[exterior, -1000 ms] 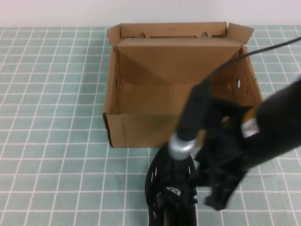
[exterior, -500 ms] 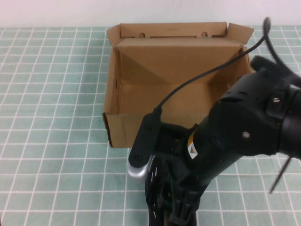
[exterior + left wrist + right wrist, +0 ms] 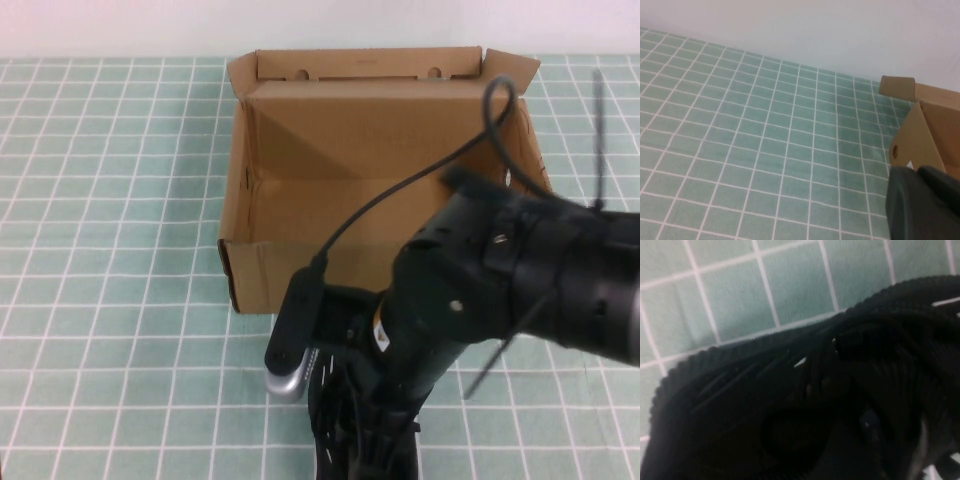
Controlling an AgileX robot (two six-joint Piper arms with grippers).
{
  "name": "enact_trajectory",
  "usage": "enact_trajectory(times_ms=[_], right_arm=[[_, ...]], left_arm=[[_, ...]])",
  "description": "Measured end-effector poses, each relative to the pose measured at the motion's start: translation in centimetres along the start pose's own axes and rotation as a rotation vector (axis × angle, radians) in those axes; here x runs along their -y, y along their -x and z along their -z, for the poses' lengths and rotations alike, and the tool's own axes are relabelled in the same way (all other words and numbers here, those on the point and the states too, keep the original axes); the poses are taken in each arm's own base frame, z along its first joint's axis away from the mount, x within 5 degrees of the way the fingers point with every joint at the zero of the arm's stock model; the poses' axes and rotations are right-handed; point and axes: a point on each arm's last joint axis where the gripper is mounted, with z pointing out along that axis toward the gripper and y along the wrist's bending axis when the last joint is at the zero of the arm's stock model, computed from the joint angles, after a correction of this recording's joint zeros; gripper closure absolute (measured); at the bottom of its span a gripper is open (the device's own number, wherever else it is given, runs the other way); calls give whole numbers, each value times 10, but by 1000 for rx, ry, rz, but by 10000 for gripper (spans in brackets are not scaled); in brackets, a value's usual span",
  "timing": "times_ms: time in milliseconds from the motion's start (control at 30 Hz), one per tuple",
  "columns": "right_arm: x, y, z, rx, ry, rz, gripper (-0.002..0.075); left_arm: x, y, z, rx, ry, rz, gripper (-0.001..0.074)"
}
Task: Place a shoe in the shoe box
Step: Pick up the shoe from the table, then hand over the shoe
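Observation:
The black knit shoe (image 3: 328, 415) lies on the green grid cloth just in front of the shoe box (image 3: 300, 272), a brown cardboard box with its flip lid open at the back. My right arm bends down over the shoe and covers most of it. My right gripper (image 3: 372, 445) is down at the shoe's top. In the right wrist view the shoe's knit and laces (image 3: 790, 390) fill the picture at very close range. My left gripper is out of the high view; only a dark part of it (image 3: 922, 205) shows in the left wrist view, beside the box (image 3: 935, 125).
The right wrist's camera housing with a silver end (image 3: 290, 350) is low beside the shoe, in front of the box, and its cable arcs over the box. White-lined green cloth (image 3: 110, 300) spreads to the left of the box. A white wall runs along the back.
My right arm has swung left and lowered over the shoe, now covering nearly all of it. The box has not moved.

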Motion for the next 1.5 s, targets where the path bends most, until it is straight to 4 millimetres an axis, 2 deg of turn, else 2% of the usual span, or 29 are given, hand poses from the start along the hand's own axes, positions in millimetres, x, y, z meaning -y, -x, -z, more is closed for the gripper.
enact_trajectory(times_ms=[233, 300, 400, 433, 500, 600, 733, 933, 1067, 1167, 1300, 1500], right_arm=[[6, 2, -19, -38, -32, -8, 325], [7, 3, -20, -36, -46, -19, 389], [7, 3, -20, -35, -50, -35, 595], [7, 3, -20, -34, -50, -38, 639], [6, 3, -20, -36, -47, -40, 681], [5, 3, -17, -44, -35, -47, 703], [1, 10, 4, -54, -22, -55, 711], [-2, 34, 63, 59, -31, -68, 715], [2, 49, 101, 165, -67, -86, 715], [5, 55, 121, 220, -102, -87, 715], [10, 58, 138, 258, -161, -95, 715], [20, 56, 142, 236, -275, -83, 715]], left_arm=[[0, 0, 0, 0, 0, 0, 738], [0, 0, 0, 0, 0, 0, 738], [0, 0, 0, -5, 0, 3, 738], [0, -1, 0, -9, -4, 9, 738], [1, -2, 0, -22, -6, 19, 738], [1, -5, 0, -52, -5, 32, 738], [1, -7, 0, -82, -8, 50, 738], [7, -10, 1, -110, -76, 89, 738], [18, -11, 2, -122, -194, 21, 738], [28, -11, 5, -104, -314, -93, 738], [41, -8, 10, -21, -472, -300, 738], [55, -7, 12, 91, -642, -580, 738]])
